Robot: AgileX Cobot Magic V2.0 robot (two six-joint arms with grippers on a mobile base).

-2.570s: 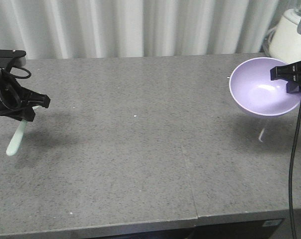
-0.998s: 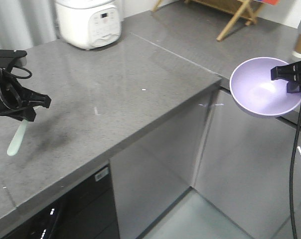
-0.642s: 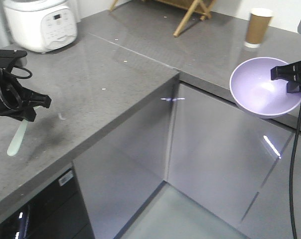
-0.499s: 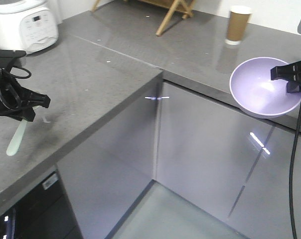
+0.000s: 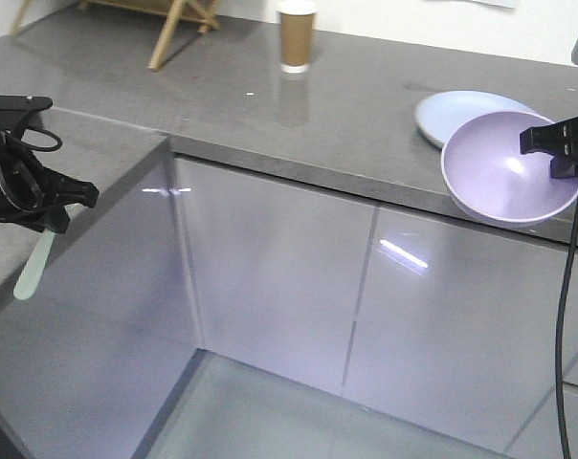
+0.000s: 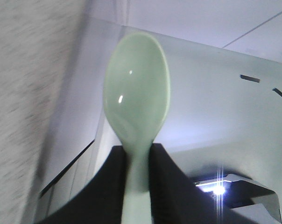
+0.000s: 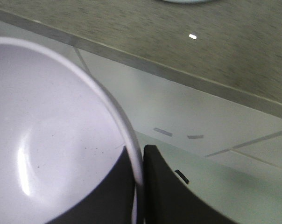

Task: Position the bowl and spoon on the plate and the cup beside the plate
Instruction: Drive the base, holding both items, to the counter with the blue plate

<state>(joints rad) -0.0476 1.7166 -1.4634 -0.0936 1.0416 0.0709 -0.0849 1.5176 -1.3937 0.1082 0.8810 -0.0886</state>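
**Spoon and bowl held in the air at a kitchen counter.** The mint-green spoon is clamped by its handle in the closed jaws of the left gripper. Its head hangs down in front of the grey cabinet fronts, well apart from the plate.

The lavender bowl is pinched at its rim by the right gripper and carried tilted, just in front of the countertop edge.

The front view takes in the pale blue plate, lying on the counter just behind the bowl. The same view shows the brown paper cup standing upright farther along, well apart from the plate and near a wooden frame.

The left wrist view alone shows the spoon's glossy oval head up close, with the handle wedged between two dark fingers. In the right wrist view, one finger is seen outside the bowl's wall and one inside. There the bowl's interior shows only light glints and a few tiny specks. What the cup holds cannot be told.
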